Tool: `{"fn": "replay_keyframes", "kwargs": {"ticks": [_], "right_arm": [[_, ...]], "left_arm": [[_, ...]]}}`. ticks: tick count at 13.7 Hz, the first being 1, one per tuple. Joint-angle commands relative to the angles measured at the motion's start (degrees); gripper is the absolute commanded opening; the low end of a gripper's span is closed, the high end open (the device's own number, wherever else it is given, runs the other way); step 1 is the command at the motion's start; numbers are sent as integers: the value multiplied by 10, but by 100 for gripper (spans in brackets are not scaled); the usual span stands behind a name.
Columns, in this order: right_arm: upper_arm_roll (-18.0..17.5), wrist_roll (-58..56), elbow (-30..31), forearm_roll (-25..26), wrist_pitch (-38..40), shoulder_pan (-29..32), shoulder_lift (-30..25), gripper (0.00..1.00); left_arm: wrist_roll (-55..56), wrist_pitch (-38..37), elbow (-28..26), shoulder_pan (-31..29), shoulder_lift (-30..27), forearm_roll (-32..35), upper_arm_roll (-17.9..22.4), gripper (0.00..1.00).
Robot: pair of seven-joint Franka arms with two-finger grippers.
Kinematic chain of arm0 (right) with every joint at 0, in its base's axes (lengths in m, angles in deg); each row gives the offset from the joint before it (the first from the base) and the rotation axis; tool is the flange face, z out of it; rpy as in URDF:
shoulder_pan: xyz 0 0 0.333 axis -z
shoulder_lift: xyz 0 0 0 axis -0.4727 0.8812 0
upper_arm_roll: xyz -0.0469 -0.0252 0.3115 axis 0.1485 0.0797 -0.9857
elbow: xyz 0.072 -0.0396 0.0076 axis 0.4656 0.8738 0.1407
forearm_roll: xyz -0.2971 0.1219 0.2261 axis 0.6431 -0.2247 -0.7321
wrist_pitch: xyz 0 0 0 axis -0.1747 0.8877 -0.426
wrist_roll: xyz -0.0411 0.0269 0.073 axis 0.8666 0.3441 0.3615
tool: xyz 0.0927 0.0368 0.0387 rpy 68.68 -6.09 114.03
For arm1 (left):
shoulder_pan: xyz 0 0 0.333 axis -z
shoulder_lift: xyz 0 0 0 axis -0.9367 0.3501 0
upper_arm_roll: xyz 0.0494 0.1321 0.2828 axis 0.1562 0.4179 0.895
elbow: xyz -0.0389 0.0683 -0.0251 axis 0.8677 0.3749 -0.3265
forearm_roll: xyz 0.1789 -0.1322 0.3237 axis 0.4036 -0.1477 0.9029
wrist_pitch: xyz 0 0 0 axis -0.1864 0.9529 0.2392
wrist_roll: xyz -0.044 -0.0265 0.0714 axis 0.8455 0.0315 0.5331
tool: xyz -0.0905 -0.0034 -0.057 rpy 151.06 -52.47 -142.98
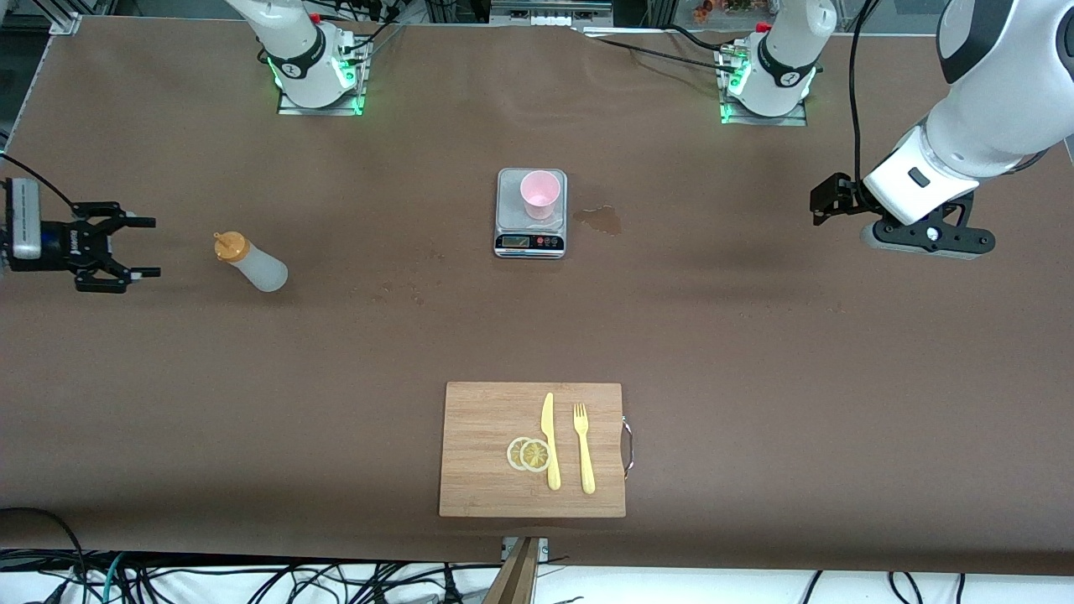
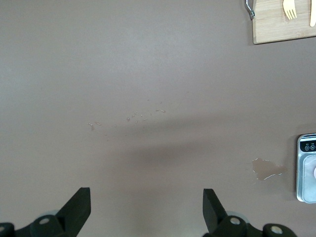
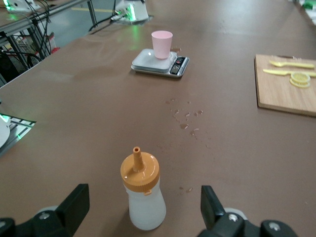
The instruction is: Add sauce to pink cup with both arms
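1. The squeeze bottle of sauce [image 1: 252, 262] stands upright on the brown bench [image 1: 755, 352] toward the right arm's end, its orange nozzle cap [image 3: 140, 172] on top.
2. The right tool [image 1: 138, 247] hangs well up just beside the bottle at that end of the bench, its two fingers spread wide and pointing at the bottle, gripping nothing.
3. In the right wrist view the bottle [image 3: 143, 198] stands between the two black fingertips [image 3: 76, 201] but touches neither of them.
4. The pink cup [image 1: 539, 195] stands upright on a grey kitchen scale [image 1: 530, 236] near the middle of the bench, close to the robots' bases.
5. The cup is well apart from the bottle.
6. A small wet patch [image 1: 601, 218] lies on the bench just beside the scale, toward the left arm's end.
7. The left tool [image 1: 826, 201] hangs over bare bench at the left arm's end, waiting; in the left wrist view its fingers [image 2: 79, 207] are released and far apart, with nothing between them.
8. A wooden cutting board [image 1: 478, 453] lies nearer the front camera than the scale.
9. On the board lie a yellow knife [image 1: 550, 440], a yellow fork [image 1: 583, 447] and two lemon slices [image 1: 529, 454] beside the knife.
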Motion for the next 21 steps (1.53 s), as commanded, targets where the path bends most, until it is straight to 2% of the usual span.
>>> {"fn": "replay_keyframes", "kwargs": {"ticks": [1, 4, 9, 12, 16, 18, 21], "right_arm": [[4, 127, 37, 50, -52, -36, -81, 100], [4, 323, 56, 109, -84, -71, -161, 100], [-15, 604, 50, 234, -125, -131, -247, 100], [-68, 827, 45, 322, -123, -138, -306, 100], [-89, 1027, 19, 361, -119, -160, -310, 100], [-114, 1149, 3, 375, -120, -164, -310, 100], [-136, 1270, -38, 404, -122, -178, -302, 100]], "left_arm": [[-10, -15, 18, -3, 8, -11, 0, 100], [-10, -15, 19, -3, 8, -11, 0, 100], [-10, -15, 18, -3, 8, -11, 0, 100], [-10, -15, 19, -2, 9, -11, -1, 100], [-9, -15, 19, 2, 8, -12, -1, 100], [-9, -15, 19, 1, 9, -12, -1, 100], [-9, -15, 19, 1, 8, -12, 0, 100]]}}
